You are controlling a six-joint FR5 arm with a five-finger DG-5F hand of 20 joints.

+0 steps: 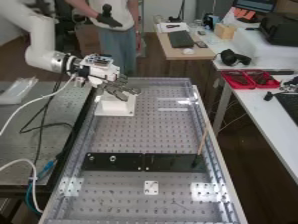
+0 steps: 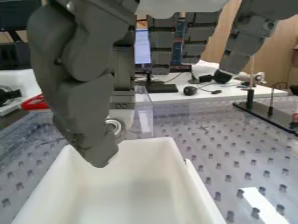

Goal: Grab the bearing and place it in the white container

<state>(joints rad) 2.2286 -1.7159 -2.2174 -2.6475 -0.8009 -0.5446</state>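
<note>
Well, in the high view you had the dark grey robot hand (image 1: 118,91) out at the end of the white jointed arm (image 1: 41,42), over the open-topped white container (image 1: 118,108), toward the far end of the perforated clear-topped bench (image 1: 163,131). Its fingers were bent downward above the box, rather than spread flat. Nearer the camera, a flat black plate (image 1: 126,161) lay across the bench.

In the wrist view you could see the small silver ring-shaped metal bearing (image 2: 120,128) just beyond the large near digit of the hand, above the container's far rim. The hand was partly closed, its curled digits pinching the bearing, with other fingers hanging farther out; you could not see every contact, as the near digit covered part of the ring.

The bearing would likely have handled as a rigid little piece, dense for its size but light for this arm, not fragile, and slippery where the steel was smooth. Your best hold was on opposite sides of the outer ring, or squarely across its two flat faces, leaving the bore alone; a pinch too near the edge could have let it tip or roll out.
</note>
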